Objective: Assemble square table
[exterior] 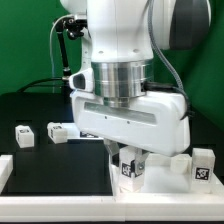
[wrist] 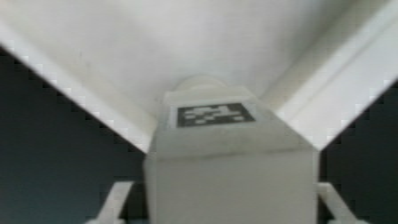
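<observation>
Holding a leg block (wrist: 214, 150) clamped in my gripper (exterior: 131, 163), upright over the square slab (exterior: 170, 190), by its raised rim. Open black table (exterior: 60, 165) on exterior view's left, past a loose leg (exterior: 57, 131). My arm hides part of the slab; can't tell if the leg touches it.

I am watching the white square slab (exterior: 160, 183) (wrist: 196, 40) lying flat, its raised rim closing into a corner. The tagged leg (exterior: 128, 166) (wrist: 222, 160) is standing upright at that corner. Two small leg blocks (exterior: 23, 135) (exterior: 57, 131) are sitting well apart from it toward the exterior view's left. A fourth block (exterior: 203, 166) is standing at the right.
</observation>
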Available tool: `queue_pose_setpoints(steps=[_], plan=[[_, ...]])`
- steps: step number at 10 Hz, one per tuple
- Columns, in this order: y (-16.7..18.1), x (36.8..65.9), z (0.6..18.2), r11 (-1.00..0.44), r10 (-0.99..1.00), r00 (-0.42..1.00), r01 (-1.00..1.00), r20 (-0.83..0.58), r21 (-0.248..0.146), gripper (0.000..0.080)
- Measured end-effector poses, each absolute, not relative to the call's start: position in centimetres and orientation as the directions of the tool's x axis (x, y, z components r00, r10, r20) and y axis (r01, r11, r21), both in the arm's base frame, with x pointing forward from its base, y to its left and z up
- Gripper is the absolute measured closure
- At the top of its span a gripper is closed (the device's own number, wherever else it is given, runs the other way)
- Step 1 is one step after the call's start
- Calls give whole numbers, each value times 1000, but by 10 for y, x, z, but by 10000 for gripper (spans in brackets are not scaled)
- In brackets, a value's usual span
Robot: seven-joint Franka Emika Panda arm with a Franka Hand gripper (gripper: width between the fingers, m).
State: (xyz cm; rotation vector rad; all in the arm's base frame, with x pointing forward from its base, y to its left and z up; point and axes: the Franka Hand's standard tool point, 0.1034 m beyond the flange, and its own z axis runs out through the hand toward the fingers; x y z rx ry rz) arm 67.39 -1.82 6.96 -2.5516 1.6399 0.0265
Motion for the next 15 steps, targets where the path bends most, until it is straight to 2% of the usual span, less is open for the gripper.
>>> queue_pose_setpoints(steps=[1,2,3,6,7,8,9,10,13,15], plan=[[-19,671,65,-183,-974,193,-980,-121,-83,510],[-23,670,64,-32,-986,46,-996,-159,-89,510],[-24,668,64,35,-982,-18,-995,-186,-89,509],[-22,668,64,207,-961,-192,-977,-199,-53,509],[-22,668,64,138,-974,-122,-988,-193,-67,394],[-17,668,65,-41,-986,55,-995,-154,-95,394],[-7,668,66,-197,-970,211,-974,-123,-115,258],[-1,667,70,-302,-943,315,-945,-105,-123,172],[-2,666,69,-500,-855,513,-854,-75,-140,156],[-5,675,75,-827,-558,828,-549,54,-119,150]])
